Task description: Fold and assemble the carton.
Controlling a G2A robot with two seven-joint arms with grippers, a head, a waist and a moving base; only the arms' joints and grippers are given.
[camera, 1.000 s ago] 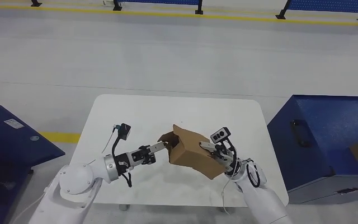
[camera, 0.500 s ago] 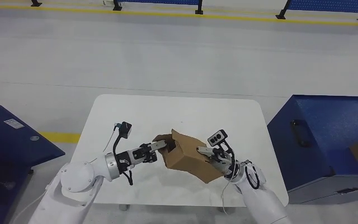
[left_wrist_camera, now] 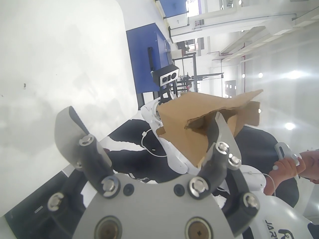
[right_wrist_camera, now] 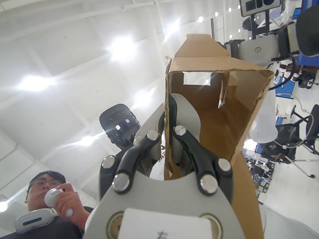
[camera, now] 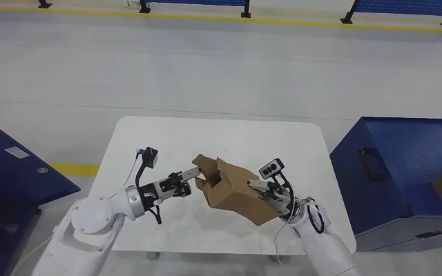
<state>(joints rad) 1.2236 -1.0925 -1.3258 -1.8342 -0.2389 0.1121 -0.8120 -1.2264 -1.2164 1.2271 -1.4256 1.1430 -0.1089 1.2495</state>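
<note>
Cardboard carton (camera: 235,194) sits tilted between the two arms over the near half of the desk (camera: 207,138), a brown open-ended box with loose flaps. Whether its lower corner touches the desk cannot be told.

On the robot's right side, the right gripper (camera: 261,188) has the carton by one side wall. In the right wrist view its jaws are pinched tight on that wall, one finger inside the box and one outside. The carton's hollow inside (right_wrist_camera: 219,130) runs away from the wrist to a folded end with a small cut-out.

At the opposite end, the left gripper (camera: 195,178) meets the flaps. Its jaws stand wide apart and grip nothing. In the left wrist view one finger (left_wrist_camera: 221,130) reaches into the opening under a raised flap of the carton (left_wrist_camera: 189,115), and the other is well clear of the cardboard, over bare desk.

Farther off, past the desk's right edge, stands a blue cabinet (camera: 394,179). A yellow floor line (camera: 207,15) crosses the far floor.
</note>
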